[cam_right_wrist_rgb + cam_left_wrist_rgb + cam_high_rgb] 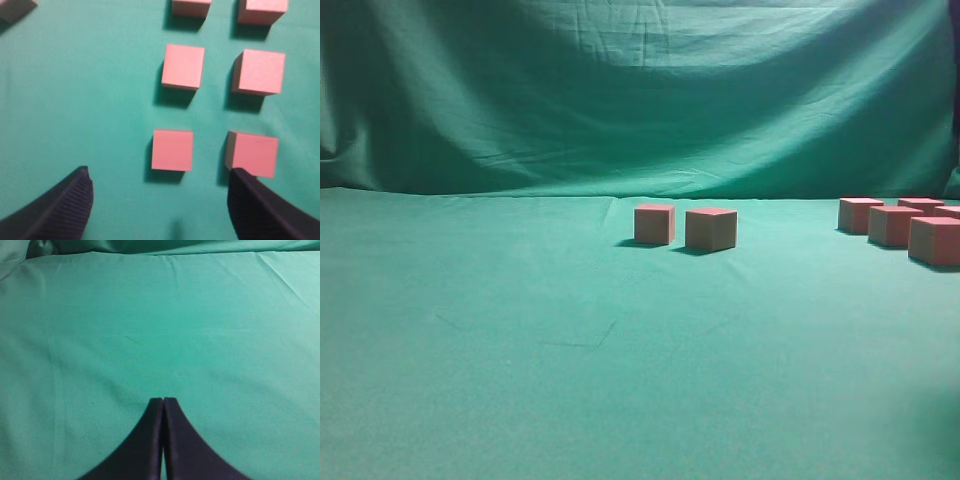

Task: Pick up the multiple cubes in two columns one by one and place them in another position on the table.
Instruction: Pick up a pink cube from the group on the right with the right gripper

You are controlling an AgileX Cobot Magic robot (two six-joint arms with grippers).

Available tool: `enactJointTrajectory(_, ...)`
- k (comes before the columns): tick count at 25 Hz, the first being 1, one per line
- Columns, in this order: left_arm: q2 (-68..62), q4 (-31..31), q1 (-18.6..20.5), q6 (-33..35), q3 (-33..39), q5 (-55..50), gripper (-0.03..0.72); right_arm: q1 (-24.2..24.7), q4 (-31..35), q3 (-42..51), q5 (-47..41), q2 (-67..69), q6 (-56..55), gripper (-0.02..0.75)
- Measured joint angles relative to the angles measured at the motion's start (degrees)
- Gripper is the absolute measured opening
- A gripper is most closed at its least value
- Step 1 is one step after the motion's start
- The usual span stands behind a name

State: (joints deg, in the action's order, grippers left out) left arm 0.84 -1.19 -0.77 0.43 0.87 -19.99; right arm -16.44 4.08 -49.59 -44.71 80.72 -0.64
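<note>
Your right end effector (159, 200) hung spread above the two-column cubes (183, 66) on the table (520, 330); your left end effector (163, 402) was pressed together, empty. You needed to centre over one cube (172, 149), clearing neighbours.

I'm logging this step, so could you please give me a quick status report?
Left gripper shut, empty, over bare table. Right gripper open above two columns of cubes. Two cubes sit apart mid-table. Nothing in the way.
</note>
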Motion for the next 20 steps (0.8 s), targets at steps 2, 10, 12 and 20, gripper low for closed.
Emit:
enactJointTrajectory(2,0.00,0.00,0.00,0.00,0.00,0.00,0.000,0.00,0.26,0.00,0.14,3.17,1.36,0.535)
enactJointTrajectory(10,0.00,0.00,0.00,0.00,0.00,0.00,0.000,0.00,0.39,0.00,5.46,11.43,3.91,0.535)
enactJointTrajectory(12,0.00,0.00,0.00,0.00,0.00,0.00,0.000,0.00,0.39,0.00,6.86,12.26,3.99,0.535)
enactJointTrajectory(20,0.00,0.00,0.00,0.00,0.00,0.00,0.000,0.00,0.39,0.00,9.93,15.80,4.26,0.407)
